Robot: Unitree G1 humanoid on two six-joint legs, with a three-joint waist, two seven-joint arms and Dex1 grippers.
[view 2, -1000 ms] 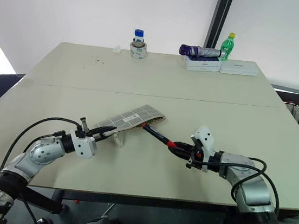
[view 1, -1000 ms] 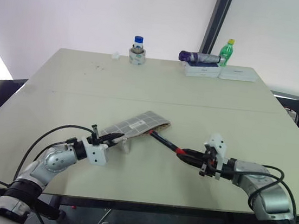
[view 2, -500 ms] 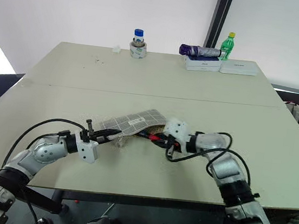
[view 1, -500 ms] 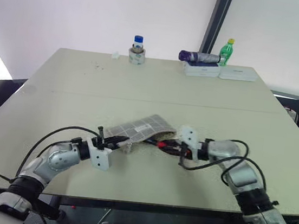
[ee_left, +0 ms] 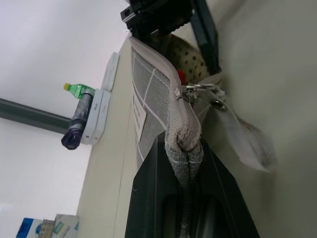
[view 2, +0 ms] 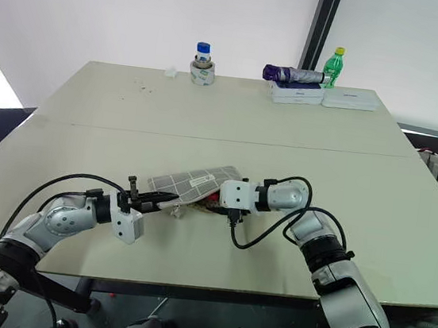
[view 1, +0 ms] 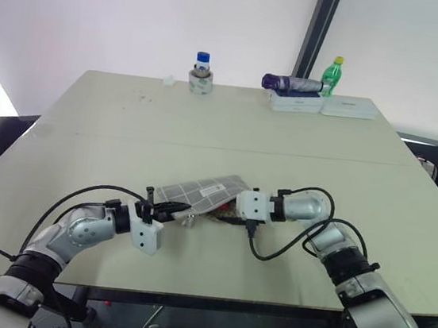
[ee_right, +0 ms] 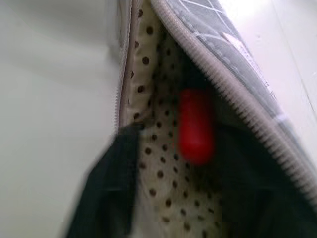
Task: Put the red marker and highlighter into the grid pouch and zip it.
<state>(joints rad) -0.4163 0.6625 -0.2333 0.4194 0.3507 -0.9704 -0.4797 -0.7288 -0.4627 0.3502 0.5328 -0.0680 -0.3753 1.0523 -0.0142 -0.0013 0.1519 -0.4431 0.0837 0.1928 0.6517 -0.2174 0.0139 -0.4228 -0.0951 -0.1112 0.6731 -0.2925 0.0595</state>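
You have the table (view 1: 300, 154) in front of you, its far edge lined with a blue-capped jar (view 1: 201, 74), a green bottle (view 1: 334, 76) and a purple item lying on white boxes (view 1: 298, 102); none of that concerns the task; the work is all at the near edge.

The grid pouch (view 1: 200, 191) lies between your two arms, its mouth propped open toward your right; the left gripper (view 1: 167, 209) is clamped shut on the pouch's closed end by the zipper pull, as it was a second ago.

What has changed is on the right; a second ago the right gripper (view 1: 229, 211) held the red marker well out from the pouch with only the tip at the mouth; it has since swung in to the opening, and the red marker (ee_right: 196, 125) now sits inside on the dotted lining, red cap showing; the right jaws look parted, no longer pinching the barrel, though the wrist view is blurred.

So the marker appears delivered; the highlighter, which I cannot find here, is most likely in the pouch already, and the zipper is undone.
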